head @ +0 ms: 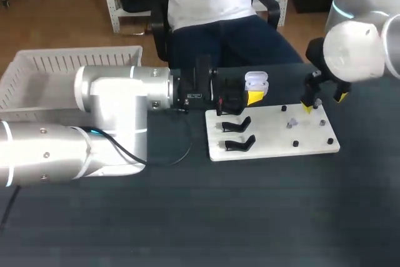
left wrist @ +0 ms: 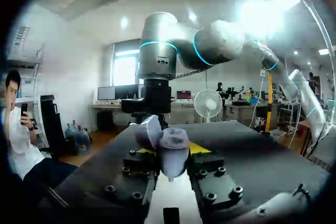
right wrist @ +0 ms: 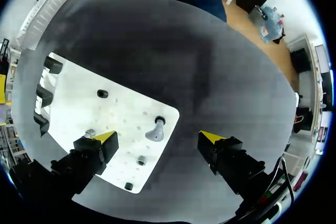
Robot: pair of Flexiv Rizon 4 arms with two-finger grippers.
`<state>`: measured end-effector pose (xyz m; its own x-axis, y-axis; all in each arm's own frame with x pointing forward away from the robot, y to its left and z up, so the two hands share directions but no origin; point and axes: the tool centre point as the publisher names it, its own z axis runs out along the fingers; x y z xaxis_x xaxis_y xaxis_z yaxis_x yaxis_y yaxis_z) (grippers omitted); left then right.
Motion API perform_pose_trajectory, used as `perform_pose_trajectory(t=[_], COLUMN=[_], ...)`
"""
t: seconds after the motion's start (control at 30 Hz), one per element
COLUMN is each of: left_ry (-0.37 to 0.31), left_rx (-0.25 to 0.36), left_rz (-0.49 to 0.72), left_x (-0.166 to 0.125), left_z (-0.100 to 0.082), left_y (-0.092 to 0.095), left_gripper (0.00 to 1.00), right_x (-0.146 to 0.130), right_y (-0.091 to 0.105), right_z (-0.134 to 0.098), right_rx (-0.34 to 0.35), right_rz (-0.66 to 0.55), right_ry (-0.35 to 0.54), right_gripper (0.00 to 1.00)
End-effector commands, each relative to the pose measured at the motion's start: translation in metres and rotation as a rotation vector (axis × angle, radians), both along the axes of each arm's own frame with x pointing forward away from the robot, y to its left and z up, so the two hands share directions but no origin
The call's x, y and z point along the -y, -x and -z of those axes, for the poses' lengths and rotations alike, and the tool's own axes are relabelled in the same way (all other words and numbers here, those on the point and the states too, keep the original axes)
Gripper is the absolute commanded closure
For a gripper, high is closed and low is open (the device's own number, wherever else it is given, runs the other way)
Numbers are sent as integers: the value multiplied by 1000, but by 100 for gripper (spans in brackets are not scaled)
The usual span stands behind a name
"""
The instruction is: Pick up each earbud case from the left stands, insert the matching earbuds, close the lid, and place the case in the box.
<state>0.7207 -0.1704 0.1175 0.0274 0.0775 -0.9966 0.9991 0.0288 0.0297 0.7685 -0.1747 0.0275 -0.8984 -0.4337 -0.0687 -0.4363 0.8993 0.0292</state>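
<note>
1. Box (head: 37, 70): white, slatted, far left on counter (head: 187, 217).
2. Left gripper (left wrist: 173, 149): clenched on earbud case (head: 257, 82), lid open, held above board's far-left edge.
3. Board (head: 275, 149): white, ctr-right. Three black stands (head: 236, 124) at its left, all bare.
4. Earbud (right wrist: 156, 130): grey, on board's right part, below and between right gripper's fingers, untouched.
5. Right gripper (right wrist: 158, 139): released, fingers spread, over board.

Step, prob.: earbud fetch. Next: right gripper lowers, pinches earbud, carries it left to case; needs fine alignment w/ matching well.
</note>
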Motion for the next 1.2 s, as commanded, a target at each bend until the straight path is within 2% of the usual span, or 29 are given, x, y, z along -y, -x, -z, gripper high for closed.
perform_pose_trajectory(t=[0.03,0.1,0.2,0.23,0.33,0.5,0.6,1.03,1.2], left_ry=[-3,-3,-3,-3,-3,-3,-3,-3,-3], left_rx=[-2,-2,-2,-2,-2,-2,-2,-2,-2], left_rz=[5,5,5,5,5,5,5,5,5], left_x=[0,0,0,0,0,0,0,0,0], left_z=[0,0,0,0,0,0,0,0,0], left_y=[-2,-2,-2,-2,-2,-2,-2,-2,-2], left_gripper=[100,100,100,100,100,100,100,100,100], right_x=[0,2,2,2,1,1,1,-5,-7], right_y=[-5,-6,-7,-7,-8,-8,-8,-7,-4], right_z=[0,1,2,2,2,1,1,3,2], right_rx=[-20,-23,-26,-26,-19,-20,-19,-24,-12], right_rz=[-1,-6,-10,-11,-10,-12,-8,-6,17], right_ry=[5,9,10,11,11,15,18,12,9], right_gripper=[0,1,9,14,42,44,50,53,56])
